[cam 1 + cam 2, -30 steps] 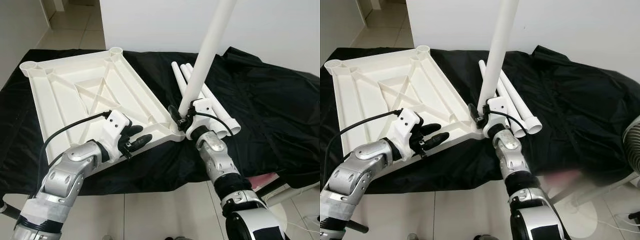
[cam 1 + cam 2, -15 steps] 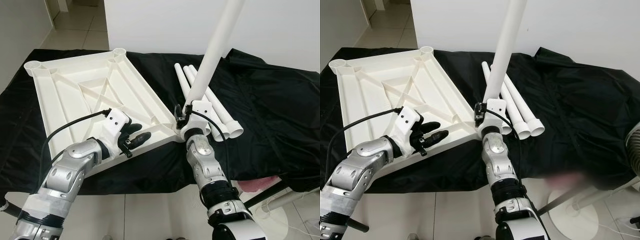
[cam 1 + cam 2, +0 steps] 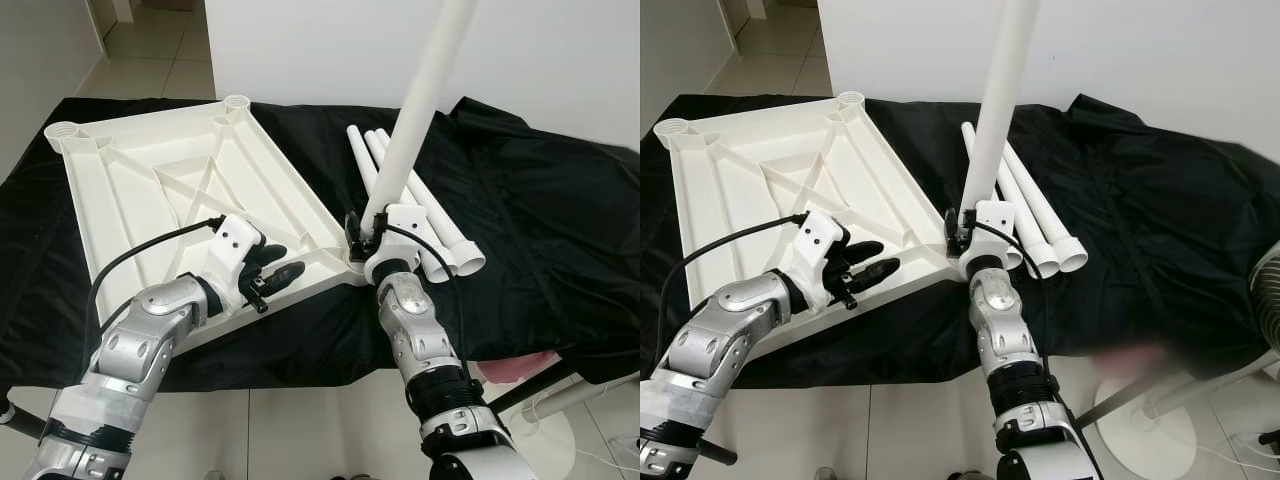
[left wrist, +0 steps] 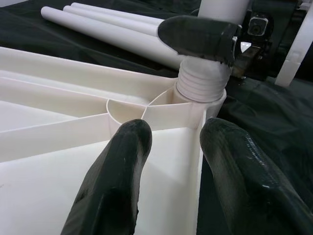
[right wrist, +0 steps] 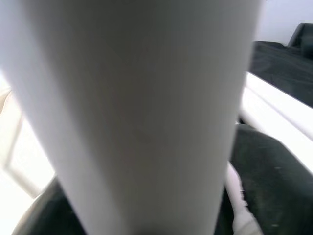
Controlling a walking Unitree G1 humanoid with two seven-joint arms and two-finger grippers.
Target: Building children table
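Both arms were silver, jointed metal with black bands. The left gripper (image 3: 275, 279) had a white housing, glossy black rounded fingers (image 4: 113, 186) and a black cable. The right gripper (image 3: 365, 235) also had a white housing and cable.

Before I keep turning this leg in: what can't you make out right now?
- Leg: its top is cut off by the upper edge in both eye views.
- Thread depth in corner socket: hidden inside the socket wall, left wrist view.
- Right hand: its fingers' grip is blocked by the blurred leg in the right wrist view.
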